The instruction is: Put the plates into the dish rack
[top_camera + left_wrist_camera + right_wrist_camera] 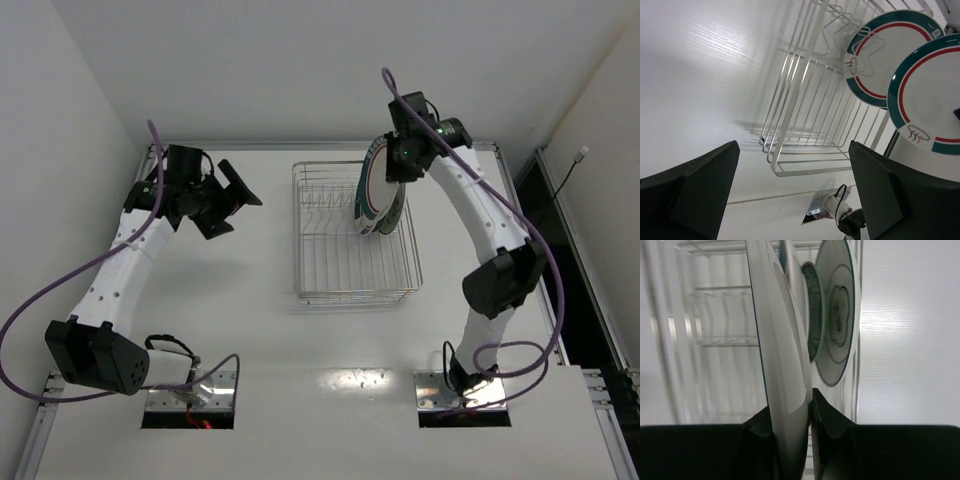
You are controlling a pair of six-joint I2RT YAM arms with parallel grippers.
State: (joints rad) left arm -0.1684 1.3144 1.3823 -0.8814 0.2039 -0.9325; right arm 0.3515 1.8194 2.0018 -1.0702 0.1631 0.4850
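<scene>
Jaws of the right gripper (792,414) are pinched narrow on the rim of a white plate (782,355), held upright and edge-on over the far right of the dish rack (355,293), just beside the other plates (837,315) standing in it. This looks like the last plate going in, and it needs a straight drop into a free slot before release. The right arm reaches far forward, wrist turned down, while the left gripper (232,208) hangs well left, jaws wide and empty
</scene>
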